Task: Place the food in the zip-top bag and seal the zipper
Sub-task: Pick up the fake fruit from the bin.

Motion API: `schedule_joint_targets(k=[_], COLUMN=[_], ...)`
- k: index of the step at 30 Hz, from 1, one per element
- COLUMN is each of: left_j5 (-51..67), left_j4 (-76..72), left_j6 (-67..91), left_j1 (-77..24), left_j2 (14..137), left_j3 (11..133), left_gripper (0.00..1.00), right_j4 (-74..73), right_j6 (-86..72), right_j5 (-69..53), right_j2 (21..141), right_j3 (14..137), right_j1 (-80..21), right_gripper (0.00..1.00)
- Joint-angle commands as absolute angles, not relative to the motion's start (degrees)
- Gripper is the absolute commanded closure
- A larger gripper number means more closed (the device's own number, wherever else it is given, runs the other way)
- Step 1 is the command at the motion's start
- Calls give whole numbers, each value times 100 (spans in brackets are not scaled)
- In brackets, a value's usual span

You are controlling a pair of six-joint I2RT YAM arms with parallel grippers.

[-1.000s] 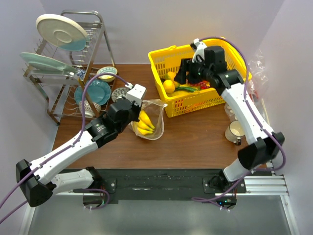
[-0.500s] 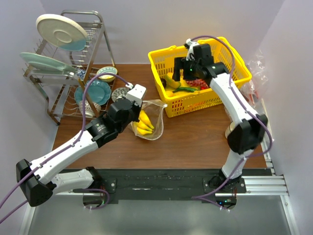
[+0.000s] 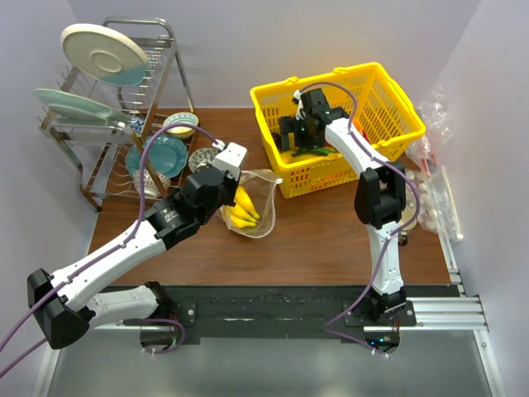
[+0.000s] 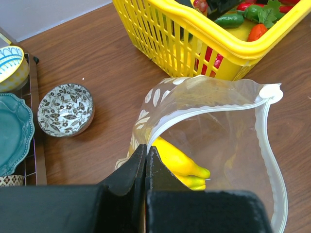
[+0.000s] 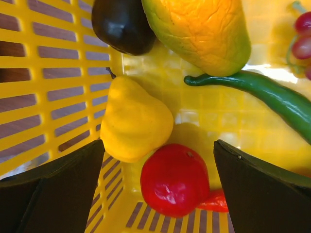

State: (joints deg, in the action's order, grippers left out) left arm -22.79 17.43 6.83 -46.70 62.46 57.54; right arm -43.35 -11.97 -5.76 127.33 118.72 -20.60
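**Item:** zip-top bag (image 3: 269, 198).
**Location:** on the worktop (image 3: 331, 240), left of centre in the overhead view, just beside the lower left corner of the yellow basket (image 3: 388, 78).
**Condition:** mouth held open, facing up and toward the basket. Zipper (image 4: 194, 115) unsealed. In the left wrist view, arched from lower left up to a white end tab at upper right, then running down the right edge.

**Left end effector** (image 4: 146, 154): closed, pinching the near lip of the bag mouth.

**Right end effector** (image 5: 158, 145): jaws spread wide, nothing held. Hanging inside the basket over a red fruit (image 5: 175, 179) and a yellow pear-shaped fruit (image 5: 133, 121).

**Packed:**
- Banana bunch (image 4: 181, 164), inside the bag. Long axis from upper left to lower right in the overhead view, tips toward lower right.

**Outstanding, both in the basket:**
- Mango (image 5: 199, 29), at the top of the right wrist view, partly cut off by the frame edge, rounded end toward lower right.
- Long green vegetable (image 5: 272, 99), just below the mango. Long axis from centre out to the right edge, sloping downward, curled stem end pointing left.

**Progress, by estimate:** one of three pieces bagged. Two left to carry across, then the strip to press shut along its full width.
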Motion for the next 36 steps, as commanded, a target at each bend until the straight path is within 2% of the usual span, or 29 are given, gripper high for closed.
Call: schedule_joint_targets(k=[1,9,15,17,19,21,27,28,32,36], left_j5=[-2373,-2382,-2391,-2399,-2408,-2408,-2408,-2408,-2391,-2391], left_j4=[1591,1582,1591,1591,1582,1600,1600,1591,1591,1573], left_j6=[642,650,642,642,642,642,624,633,642,624], left_j1=[-4693,-4693,-4685,-4685,-4693,-4693,-4693,-4685,-4693,-4693], left_j2=[6240,6223,6231,6240,6249,6249,6267,6275,6275,6275], left_j3=[5950,5924,5933,5933,5941,5950,5985,5977,5977,5994], left_gripper=[100,100,100,100,100,100,100,100,100,100], right_j4=[-4272,-4017,-3973,-3955,-3981,-3973,-3735,-3744,-3788,-3876], right_j6=[-1266,-1327,-1397,-1406,-1406,-1398,-1319,-1301,-1248,-1231], right_j5=[-975,-1345,-1494,-1503,-1520,-1520,-1223,-1196,-1151,-1116], right_j2=[12832,13289,13755,13868,13887,13747,12930,12877,12595,12367], right_j3=[11962,11926,12059,12050,12059,12006,11768,11786,11830,11821], right_j1=[-2065,-2057,-2065,-2065,-2065,-2057,-2065,-2065,-2065,-2065], right_gripper=[2,6,12,16,25,31,35,41,47,48])
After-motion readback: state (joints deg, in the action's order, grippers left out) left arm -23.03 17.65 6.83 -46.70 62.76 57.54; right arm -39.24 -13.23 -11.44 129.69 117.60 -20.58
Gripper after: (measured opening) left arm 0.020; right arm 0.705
